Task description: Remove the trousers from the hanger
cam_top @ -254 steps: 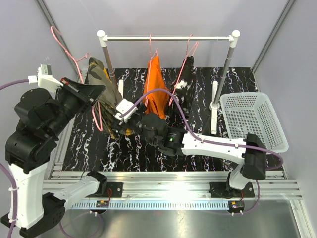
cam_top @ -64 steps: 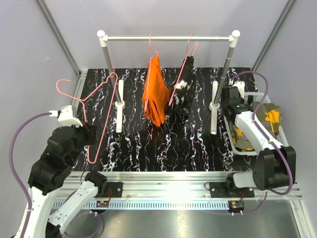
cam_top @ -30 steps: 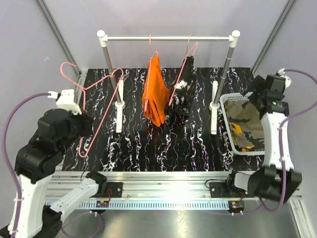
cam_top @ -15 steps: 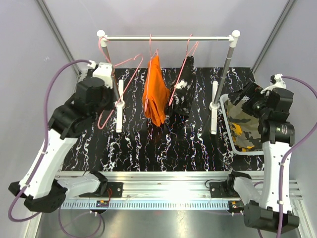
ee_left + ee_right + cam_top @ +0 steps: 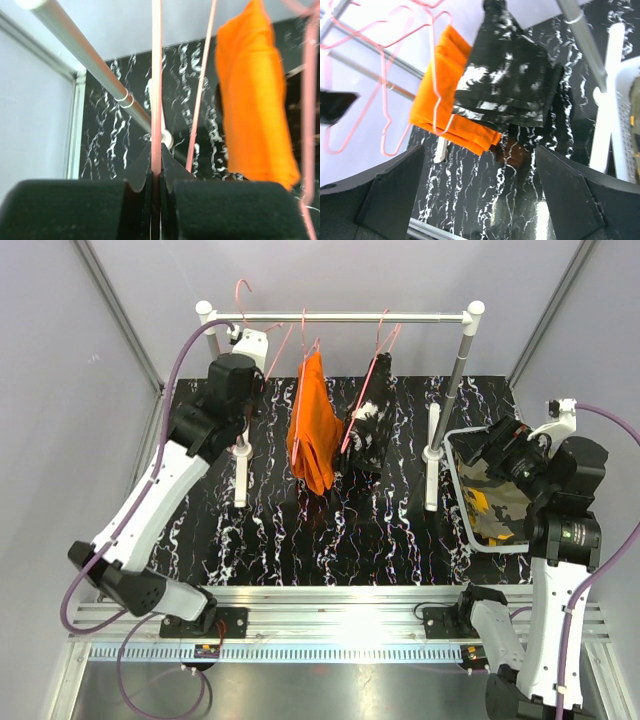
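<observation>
black marbled tabletop (image 5: 330, 530), grey walls (image 5: 60, 340) | orange trousers (image 5: 312, 420), black trousers (image 5: 368, 430) hang vertical off rail (image 5: 340, 316) | left gripper (image 5: 156, 175) clamps hanger (image 5: 156, 75) | right gripper (image 5: 480, 180) spread

Robotics laboratory test cell. Plain grey panels (image 5: 60, 360) set in metal framing enclose a bench covered by a black marbled mat (image 5: 330, 530). Slotted aluminium rails (image 5: 350, 625) along the near edge carry the bolted bases of two white-and-black robot arms, the left arm (image 5: 150, 502) and the right arm (image 5: 555, 610), each trailing a purple cable (image 5: 178, 352). A small free-standing garment rail (image 5: 350, 316) stands on the mat. The walls are bare, with no domestic furnishing in view.
</observation>
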Motion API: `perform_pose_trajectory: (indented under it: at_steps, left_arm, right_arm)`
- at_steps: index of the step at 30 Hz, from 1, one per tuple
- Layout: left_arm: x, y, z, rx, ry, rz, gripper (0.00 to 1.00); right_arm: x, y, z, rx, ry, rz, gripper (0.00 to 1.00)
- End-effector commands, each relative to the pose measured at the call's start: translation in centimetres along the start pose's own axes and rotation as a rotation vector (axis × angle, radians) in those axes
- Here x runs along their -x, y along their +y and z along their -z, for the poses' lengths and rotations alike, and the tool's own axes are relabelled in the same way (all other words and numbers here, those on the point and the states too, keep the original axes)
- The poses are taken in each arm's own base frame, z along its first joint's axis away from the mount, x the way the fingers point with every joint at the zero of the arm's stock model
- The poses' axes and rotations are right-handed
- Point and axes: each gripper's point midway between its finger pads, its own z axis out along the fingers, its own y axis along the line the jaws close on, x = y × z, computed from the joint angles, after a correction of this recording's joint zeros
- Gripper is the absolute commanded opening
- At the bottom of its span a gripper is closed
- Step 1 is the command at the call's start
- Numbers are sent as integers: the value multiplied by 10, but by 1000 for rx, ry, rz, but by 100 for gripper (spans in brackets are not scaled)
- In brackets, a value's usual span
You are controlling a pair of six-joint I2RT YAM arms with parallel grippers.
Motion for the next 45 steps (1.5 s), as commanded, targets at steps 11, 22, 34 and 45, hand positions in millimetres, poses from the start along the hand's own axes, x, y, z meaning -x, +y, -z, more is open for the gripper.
perform_pose_trajectory:
  at_steps: [11,22,34,45]
  left_arm:
    - [-12,-3,-24,-62,85,97,21]
    - [12,3,34,-170,-15,211,91]
    - [31,-45,79,-351,-87,359,99]
    - [-15,-99,20,-339,89,292,82]
  right_arm:
    - [4,34,16,143,-17,57,99]
    - [9,11,13,15,-62,33,100]
    - [-16,8,4,62,28,-62,99]
    - [-30,8,7,81,70,-54,100]
